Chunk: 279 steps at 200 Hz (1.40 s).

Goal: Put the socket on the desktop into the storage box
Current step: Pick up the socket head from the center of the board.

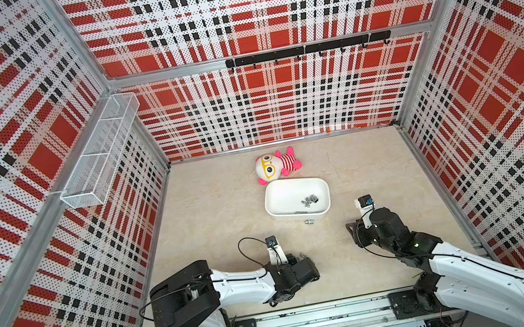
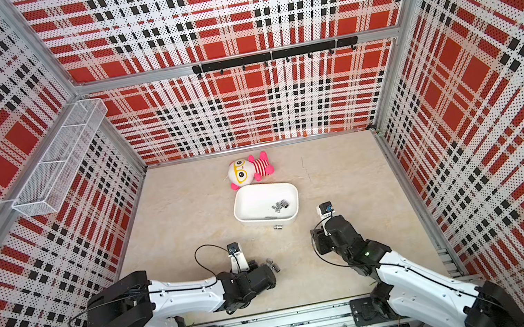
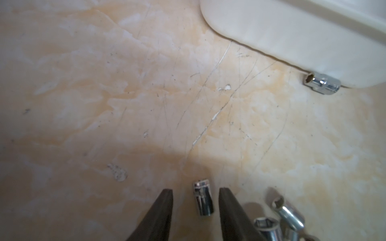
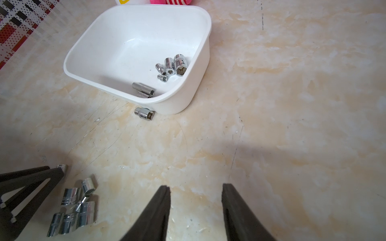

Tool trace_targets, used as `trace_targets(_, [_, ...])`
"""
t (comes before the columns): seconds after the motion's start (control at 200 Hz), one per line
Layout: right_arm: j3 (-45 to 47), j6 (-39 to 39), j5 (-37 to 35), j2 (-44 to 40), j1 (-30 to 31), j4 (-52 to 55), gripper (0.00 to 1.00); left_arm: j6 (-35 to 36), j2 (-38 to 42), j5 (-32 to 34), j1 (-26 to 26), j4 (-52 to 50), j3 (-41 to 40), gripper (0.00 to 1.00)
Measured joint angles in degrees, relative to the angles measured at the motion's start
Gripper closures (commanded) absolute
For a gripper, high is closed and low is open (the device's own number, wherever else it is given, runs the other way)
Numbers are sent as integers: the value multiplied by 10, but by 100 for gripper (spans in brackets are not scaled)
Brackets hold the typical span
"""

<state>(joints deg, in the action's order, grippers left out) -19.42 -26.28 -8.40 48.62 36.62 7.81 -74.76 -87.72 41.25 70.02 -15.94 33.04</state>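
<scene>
**Though Straddled, Socket Not Yet Gripped**

Because the left end effector [image 3: 195,189] stands partly open astride a small socket [image 3: 203,200] on the bench [image 3: 104,94], with gaps on either side, an off-centre closure could roll it into the cluster [image 3: 266,226] beside it. The right end effector [image 4: 196,185] hangs partly open, empty. The storage box [image 4: 205,54] holds several sockets [image 4: 173,66]; a stray [image 4: 144,113] rests against its outer wall. In both top views the left fingertips cannot be made out; the cluster is partly cut off.

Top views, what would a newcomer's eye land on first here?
The loud red plaid walls all around, then the pink doll at the back of the desktop. Just in front of it sits the white storage box with shiny sockets inside; one socket lies outside by its near wall.
</scene>
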Motion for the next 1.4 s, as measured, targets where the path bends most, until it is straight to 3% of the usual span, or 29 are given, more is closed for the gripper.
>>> trace_targets(0.245, [0,0,0,3,0,0,54,2,-1,-5,-5,12,-4,61])
trace_targets(0.581, [0,0,2,7,0,0,54,3,-1,-7,-5,31,-10,74])
trace_targets(1.312, [0,0,5,10,0,0,54,13,-20,1,-4,54,-6,83])
trace_targets(1.398, [0,0,5,10,0,0,54,21,-20,-2,-4,54,-5,90])
